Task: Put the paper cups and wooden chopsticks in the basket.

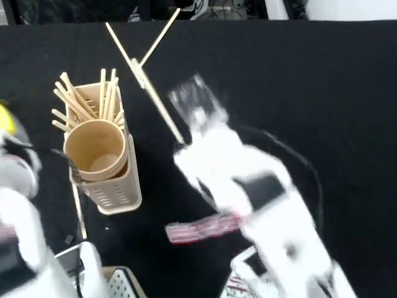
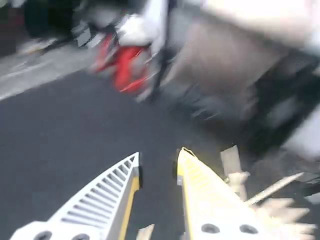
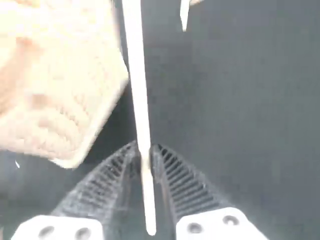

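- Basket (image 1: 121,194) holding paper cup (image 1: 96,149) and chopsticks (image 1: 77,99) stands near desk's (image 1: 322,93) left edge.
- Right gripper (image 3: 145,154) pinches wooden chopstick (image 3: 134,75).
- Left gripper (image 2: 157,166): jaws slightly apart.

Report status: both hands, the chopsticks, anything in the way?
Left hand open, empty. Right hand shut on one wooden chopstick. Basket beside it holds a paper cup and chopsticks. No obstacle seen.

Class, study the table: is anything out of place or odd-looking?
Yes. One wooden chopstick lies on the table beside the basket, not in it. The chopstick gripped by the right end effector forms a Y with another at its far end.
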